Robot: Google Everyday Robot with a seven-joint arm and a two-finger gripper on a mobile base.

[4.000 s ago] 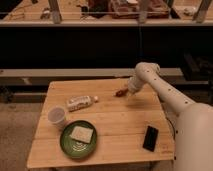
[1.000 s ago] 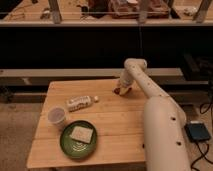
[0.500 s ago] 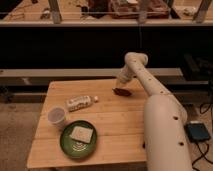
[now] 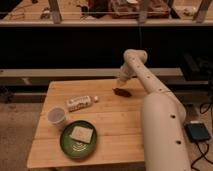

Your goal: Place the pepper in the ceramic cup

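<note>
The pepper [image 4: 121, 92] is a small dark red-brown piece lying on the wooden table [image 4: 115, 125], near the far edge and right of the middle. My gripper [image 4: 121, 79] hangs at the end of the white arm, just above the pepper and a little apart from it. The pepper rests on the table, not in the gripper. The ceramic cup [image 4: 56, 116] is a small pale round cup standing upright at the table's left side, far from the gripper.
A white-labelled bottle [image 4: 80, 102] lies on its side between the cup and the pepper. A green plate [image 4: 65, 145] with a pale slice on it sits at the front left. My white arm body covers the table's right side. A dark pad [image 4: 199, 132] lies on the floor at the right.
The gripper was near the pepper a second ago and has since moved a little sideways. The pepper stays on the table, in about the same place.
</note>
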